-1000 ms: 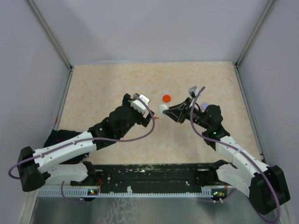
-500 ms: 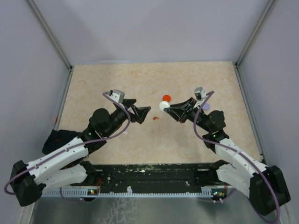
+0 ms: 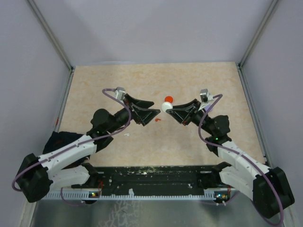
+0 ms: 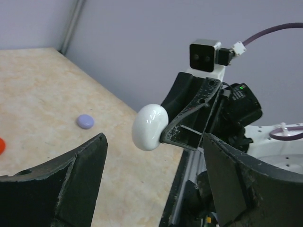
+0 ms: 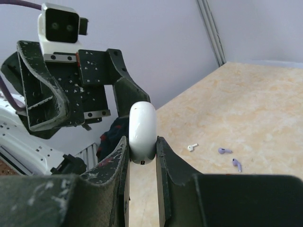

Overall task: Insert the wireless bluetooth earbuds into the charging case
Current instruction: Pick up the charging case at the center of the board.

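With left gripper (image 3: pixel 153 108) spread at bottom of left-wrist frame, close squarely on white charging case (image 4: pixel 150 126) at mid-frame (lid seam not visible) — hold right gripper (image 5: pixel 141 149) clamped firm on it. Beyond, earbuds (image 5: pixel 224 151) loose on table (image 5: pixel 265 104), lower right of right-wrist frame.

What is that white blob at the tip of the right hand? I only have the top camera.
Observer: A smooth white case, closed, pinched edge-on between the fingers of the right hand.
Operator: Is the left hand touching it?
Observer: No. In its wrist camera the left hand is spread wide, and the case shows in the gap, clear of both fingers.
Operator: Any earbuds I'm missing?
Observer: The right wrist camera shows a white earbud and two purple earbuds lying loose on the table.
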Available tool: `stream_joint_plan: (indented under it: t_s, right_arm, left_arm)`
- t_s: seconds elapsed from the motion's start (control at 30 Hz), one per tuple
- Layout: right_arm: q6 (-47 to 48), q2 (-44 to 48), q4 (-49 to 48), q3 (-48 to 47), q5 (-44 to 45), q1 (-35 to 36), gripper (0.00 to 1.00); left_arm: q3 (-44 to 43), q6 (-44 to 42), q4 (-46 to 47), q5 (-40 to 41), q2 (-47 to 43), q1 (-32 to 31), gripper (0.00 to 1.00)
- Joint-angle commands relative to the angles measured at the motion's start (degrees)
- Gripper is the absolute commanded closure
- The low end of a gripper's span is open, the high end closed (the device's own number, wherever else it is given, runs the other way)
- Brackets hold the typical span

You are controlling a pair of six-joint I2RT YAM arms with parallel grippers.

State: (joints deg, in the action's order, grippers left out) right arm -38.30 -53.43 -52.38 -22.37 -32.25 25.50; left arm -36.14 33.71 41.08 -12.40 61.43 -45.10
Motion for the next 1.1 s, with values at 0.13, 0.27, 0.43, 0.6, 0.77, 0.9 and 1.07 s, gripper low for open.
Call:
stream_joint_plan:
  t_s: [0.13, 0.27, 0.43, 0.6, 0.77, 0.9, 1.07]
  right_arm:
    - [-6.5, -1.8, -14.6, 0.0, -2.5, 1.3, 1.0]
    - [-7.1, -2.4, -15.8, -0.4, -3.8, 1.9, 1.0]
    - [-8.0, -2.7, -17.6, -0.2, -3.7, 2.3, 1.0]
    - [-9.0, -3.4, -19.0, -0.2, -3.8, 2.8, 1.0]
    - [-9.2, -4.0, -19.5, 0.0, -4.1, 3.3, 1.0]
    - [-9.5, -4.4, -19.9, -0.1, -4.4, 3.6, 1.0]
    - [-9.4, -4.3, -19.7, 0.1, -5.0, 3.8, 1.0]
  left_arm:
    - [0.1, 10.5, 15.9, -9.5, 4.0, 0.4, 0.22]
    - [-0.3, 11.7, 16.8, -10.4, 5.1, 0.4, 0.25]
    - [-0.3, 12.8, 20.1, -12.2, 6.8, 0.4, 0.32]
    - [-0.1, 13.7, 22.3, -12.8, 7.6, 0.4, 0.44]
    - [0.1, 13.8, 22.8, -13.0, 7.5, 0.4, 0.51]
    - [0.1, 13.9, 23.3, -13.7, 7.8, 0.4, 0.63]
    - [0.2, 11.9, 21.8, -13.6, 7.0, 0.4, 0.87]
